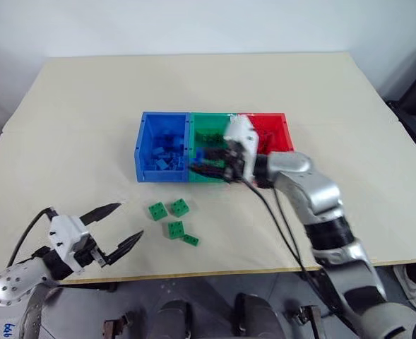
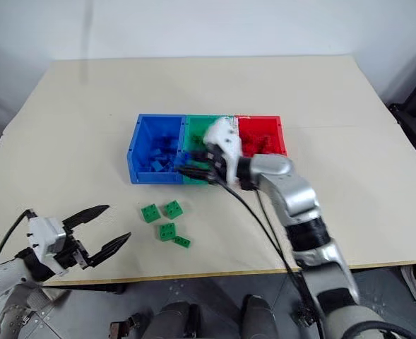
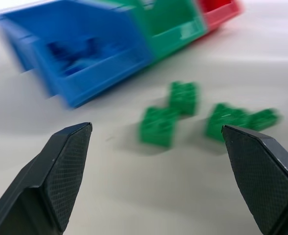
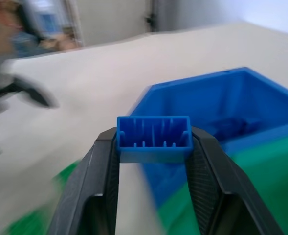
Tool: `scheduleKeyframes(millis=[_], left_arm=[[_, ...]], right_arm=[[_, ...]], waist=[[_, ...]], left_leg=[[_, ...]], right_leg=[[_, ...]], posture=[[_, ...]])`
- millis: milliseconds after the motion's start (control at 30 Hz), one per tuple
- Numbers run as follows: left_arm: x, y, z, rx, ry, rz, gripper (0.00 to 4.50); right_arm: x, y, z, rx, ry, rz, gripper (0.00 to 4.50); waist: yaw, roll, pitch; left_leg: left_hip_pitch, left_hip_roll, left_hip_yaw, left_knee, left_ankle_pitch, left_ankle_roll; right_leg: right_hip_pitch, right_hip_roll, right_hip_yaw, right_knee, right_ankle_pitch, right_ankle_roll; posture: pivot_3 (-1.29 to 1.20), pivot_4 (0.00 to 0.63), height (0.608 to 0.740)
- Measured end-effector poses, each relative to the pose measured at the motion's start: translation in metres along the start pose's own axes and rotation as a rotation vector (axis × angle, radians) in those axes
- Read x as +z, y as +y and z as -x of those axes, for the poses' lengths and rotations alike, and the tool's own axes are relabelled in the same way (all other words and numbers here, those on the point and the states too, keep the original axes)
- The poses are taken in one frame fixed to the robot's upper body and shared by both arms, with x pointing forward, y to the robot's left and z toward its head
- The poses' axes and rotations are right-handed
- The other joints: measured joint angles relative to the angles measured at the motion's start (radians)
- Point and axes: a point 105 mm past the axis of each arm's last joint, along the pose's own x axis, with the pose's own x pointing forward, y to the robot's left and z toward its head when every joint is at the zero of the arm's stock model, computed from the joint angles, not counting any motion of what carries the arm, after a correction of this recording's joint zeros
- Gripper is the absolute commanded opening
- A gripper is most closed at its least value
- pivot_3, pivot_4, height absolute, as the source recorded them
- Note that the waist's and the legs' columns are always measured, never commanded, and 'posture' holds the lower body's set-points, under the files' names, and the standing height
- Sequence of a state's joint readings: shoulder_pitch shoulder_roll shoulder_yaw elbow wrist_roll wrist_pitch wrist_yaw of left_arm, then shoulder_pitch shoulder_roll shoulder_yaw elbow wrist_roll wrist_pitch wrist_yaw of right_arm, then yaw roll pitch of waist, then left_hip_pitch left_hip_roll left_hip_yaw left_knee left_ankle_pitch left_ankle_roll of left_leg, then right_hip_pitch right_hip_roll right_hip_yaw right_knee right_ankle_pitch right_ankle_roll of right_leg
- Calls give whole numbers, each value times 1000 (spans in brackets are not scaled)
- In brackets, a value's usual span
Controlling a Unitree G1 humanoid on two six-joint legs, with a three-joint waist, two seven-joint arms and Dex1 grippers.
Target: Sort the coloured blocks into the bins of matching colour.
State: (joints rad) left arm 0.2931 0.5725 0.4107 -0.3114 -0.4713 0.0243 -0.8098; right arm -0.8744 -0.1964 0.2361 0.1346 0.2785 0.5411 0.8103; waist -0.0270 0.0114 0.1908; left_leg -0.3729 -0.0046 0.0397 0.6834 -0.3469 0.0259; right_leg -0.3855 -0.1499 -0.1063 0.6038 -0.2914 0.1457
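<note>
Cream tabletop [image 1: 80, 127] fills the scene, with a pale wall behind it.

Farthest left, near the front edge, the left gripper [image 1: 119, 226] hangs low over the table with its two black fingers spread wide and nothing between them. In the left wrist view those fingers [image 3: 65, 166] frame the loose green blocks ahead.

Next come the four green blocks, lying on the table in front of the bins and well apart from the left gripper. Two sit side by side, one [image 1: 157, 210] to the left of the other [image 1: 180, 207]. A third [image 1: 176, 229] lies nearer the front edge, and a smaller one [image 1: 190, 240] lies just beside it.

Behind them stand the three joined bins in a row. The blue bin [image 1: 144, 152] is on the left and holds several blue blocks. The green bin [image 1: 209, 126] is in the middle and the red bin [image 1: 282, 131] is on the right.

From the right, the right arm reaches across, and the right gripper [image 1: 206, 168] is at the front of the green bin, close to the blue bin. Its fingers are clamped on a blue block [image 4: 154, 138], seen end-on in the right wrist view, with the blue bin's opening just beyond it.
</note>
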Motion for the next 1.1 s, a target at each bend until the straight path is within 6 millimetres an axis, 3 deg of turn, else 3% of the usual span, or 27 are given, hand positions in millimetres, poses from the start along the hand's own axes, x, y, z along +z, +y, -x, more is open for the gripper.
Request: scheduleKeyframes(millis=[133,200,367,467,500,667,767,833,1000,1100], left_arm=[[-2,5,6,36,8,-3,4500],[-2,5,6,39,8,-4,4500],[-3,5,7,49,11,-1,4500],[-1,5,6,48,6,-4,4500],[-1,5,5,45,4,-4,4500],[5,8,1,16,-5,-11,4500],[10,11,-2,-14,-3,-25,4500],[10,11,-3,-41,13,-15,4500],[8,10,-13,-111,18,7,4500],[9,12,-17,-154,26,-8,4500]], right_arm=[[-1,-13,-34,-107,61,19,1474],[-6,-19,-41,-150,84,31,1474],[-10,-23,-42,-154,71,21,3086],[1,-19,-31,-100,-16,38,4142],[3,-15,-23,-62,-50,49,4482],[-11,-5,37,39,-137,84,4482],[-19,-4,87,45,-193,106,4482],[-33,-1,125,50,-143,153,4482],[-76,5,195,66,59,151,4482],[-92,4,225,3,114,119,4482]], waist=[[-3,-1,-1],[-4,-1,-1],[-6,-1,-1],[-3,-1,-1],[-1,-2,-1],[0,-3,-1],[3,-2,-1],[4,-2,-1],[4,-3,-1],[2,-3,-1]], left_leg=[[-3,-1,1,-1,0,0],[-4,0,1,-1,0,0],[-4,0,3,-2,0,0],[-4,0,3,-2,0,0],[-4,0,3,-1,0,0],[-4,0,4,-1,-2,2],[-4,0,6,-1,-2,2],[-4,0,7,-1,-2,3],[-1,2,13,-1,-2,3],[0,3,16,-1,-2,3]], right_leg=[[-7,0,0,8,0,-2],[-8,0,-1,8,0,-3],[-8,1,-2,7,0,-3],[-8,1,-2,6,0,-3],[-8,0,-2,7,0,-3],[-7,0,-2,5,0,-3],[-6,0,-2,3,0,-2],[-6,0,-2,2,0,-2],[-5,1,-1,0,1,-2],[-5,1,0,0,1,-2]], posture=[[0,150,740],[0,150,740],[0,150,740],[0,150,740],[0,150,740],[0,150,740],[0,150,740],[0,150,740],[0,150,740],[0,150,740]])
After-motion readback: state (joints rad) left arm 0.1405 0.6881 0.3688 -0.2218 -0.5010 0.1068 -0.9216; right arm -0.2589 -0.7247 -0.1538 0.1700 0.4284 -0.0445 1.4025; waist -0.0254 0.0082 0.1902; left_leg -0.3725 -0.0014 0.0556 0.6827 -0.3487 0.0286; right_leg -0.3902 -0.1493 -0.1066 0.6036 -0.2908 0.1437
